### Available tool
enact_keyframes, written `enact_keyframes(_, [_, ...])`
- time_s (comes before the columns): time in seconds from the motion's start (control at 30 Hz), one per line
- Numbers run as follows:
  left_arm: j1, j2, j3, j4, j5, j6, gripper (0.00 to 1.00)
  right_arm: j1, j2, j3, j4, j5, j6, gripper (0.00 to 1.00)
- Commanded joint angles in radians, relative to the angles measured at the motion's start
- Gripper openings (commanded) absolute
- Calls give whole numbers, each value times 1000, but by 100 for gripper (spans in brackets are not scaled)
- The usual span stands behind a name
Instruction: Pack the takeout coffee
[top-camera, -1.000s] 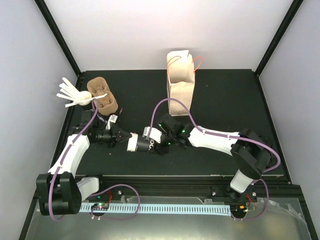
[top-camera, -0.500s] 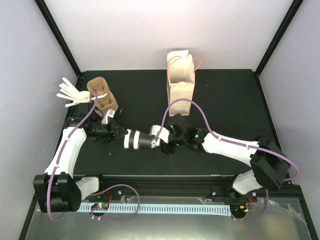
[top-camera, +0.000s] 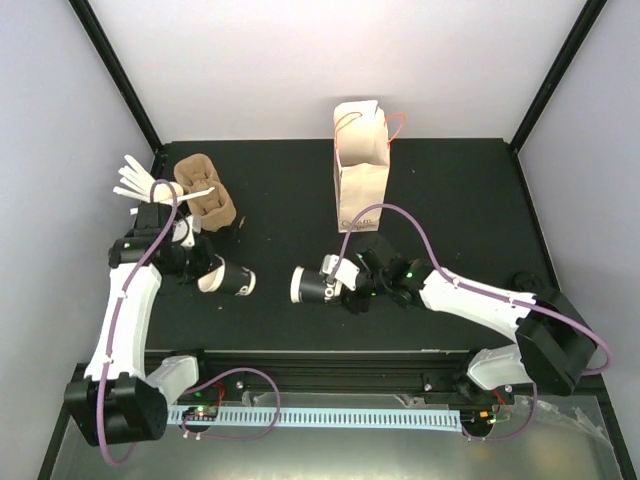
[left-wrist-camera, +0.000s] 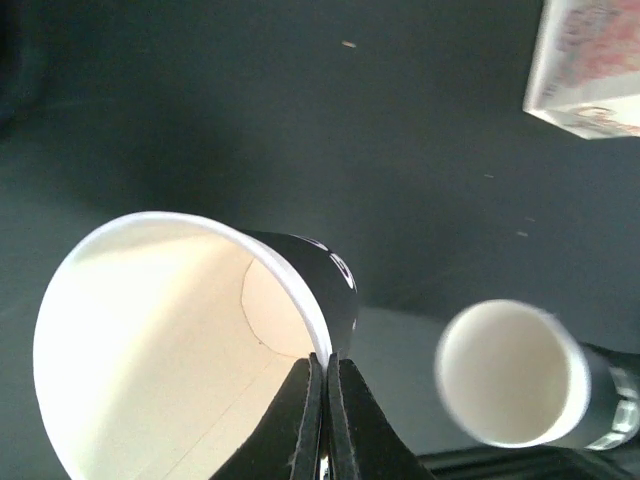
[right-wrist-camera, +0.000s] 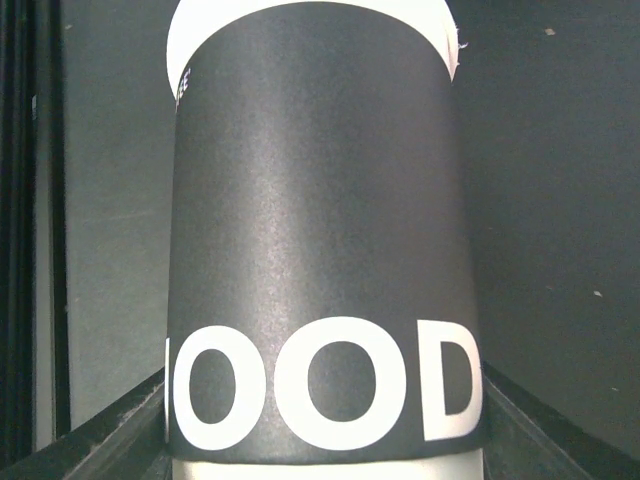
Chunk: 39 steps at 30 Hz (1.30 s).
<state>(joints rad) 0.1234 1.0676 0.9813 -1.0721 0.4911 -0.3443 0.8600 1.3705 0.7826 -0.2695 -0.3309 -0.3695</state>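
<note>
Two black paper cups with white lettering, both on their sides over the dark worktop (top-camera: 450, 200), apart, mouths open. First cup (top-camera: 228, 279) at the left, rim pinched in the left claw (left-wrist-camera: 326, 362), one finger inside, one outside, nearly touching. Second cup (top-camera: 312, 286) near the middle, body clasped between the fairly wide fingers of the right claw (right-wrist-camera: 325, 380). One paper bag (top-camera: 360, 165) upright at the back. One bunch of white sticks (top-camera: 140, 185) beside brown cup carriers (top-camera: 205, 197), back left; number of carriers unclear.
</note>
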Motion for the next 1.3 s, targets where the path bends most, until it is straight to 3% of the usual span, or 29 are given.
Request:
enact_keyframes(0.0, [3,-99,21,-121,-286,-28,2,-31,-38,7,51,23,40,65])
enact_keyframes(0.17, [-3,-213,-95,-76,-443,-101,2,-54,-60,26,84,23,83,65])
enact_keyframes(0.37, [-5,-271,-115,-70,-580,-216,1,-74,-83,46,86,-7,110,65])
enact_keyframes(0.8, [-9,-130,-146,41,-673,-413,2,-98,-126,45,115,-17,141,65])
enact_keyframes(0.83, [-10,-124,-147,51,-672,-414,5,-101,-127,45,119,-18,145,65])
enact_keyframes(0.9, [-16,-120,-148,75,-659,-407,24,-108,-128,46,127,-25,151,65])
enact_keyframes(1.0, [-23,-113,-144,97,-614,-389,39,-117,-128,45,140,-48,156,65])
enact_keyframes(1.1, [-26,-106,-124,70,-575,-384,71,-123,-124,40,162,-89,160,66])
enact_keyframes(1.17, [-26,-107,-92,47,-526,-366,79,-124,-117,42,174,-114,160,66])
enact_keyframes(1.27, [-27,-113,-45,16,-434,-338,83,-124,-102,48,198,-149,163,67])
